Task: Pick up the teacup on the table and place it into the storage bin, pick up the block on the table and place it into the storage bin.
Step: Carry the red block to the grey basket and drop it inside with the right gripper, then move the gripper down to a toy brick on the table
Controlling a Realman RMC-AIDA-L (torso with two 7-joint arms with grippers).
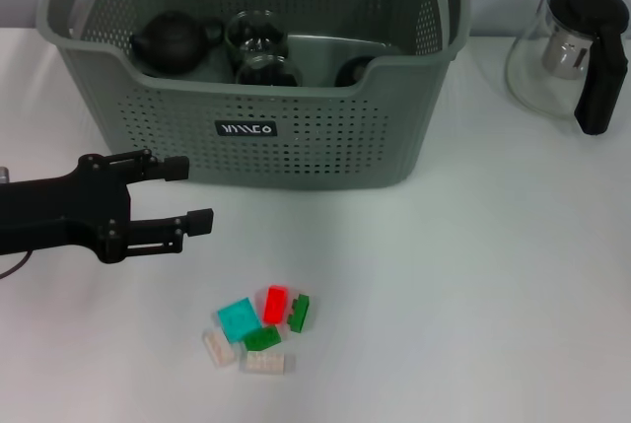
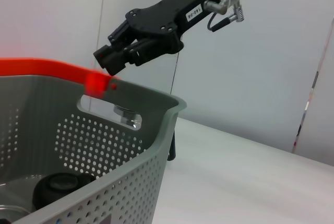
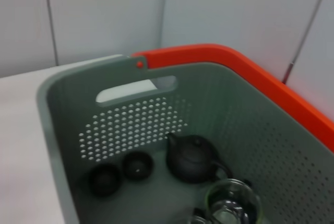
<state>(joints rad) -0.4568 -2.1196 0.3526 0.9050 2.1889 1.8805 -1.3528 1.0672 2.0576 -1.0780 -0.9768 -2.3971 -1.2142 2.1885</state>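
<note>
Blocks (image 1: 258,329) lie loose below the storage bin (image 1: 256,98) as the left gripper (image 1: 187,193), open and empty, should descend squarely over one; right gripper (image 2: 112,57), apparently closed, hangs above the bin

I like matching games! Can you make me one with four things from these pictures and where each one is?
Things:
1. black teapot
2. glass jug
3. red block
4. left hand

Places:
A. on the table in a little pile, in front of the basket
B. inside the basket
C. above the table, open, near the basket's front left corner
D. on the table to the right of the basket

Pairs: 1-B, 2-D, 3-A, 4-C
</note>
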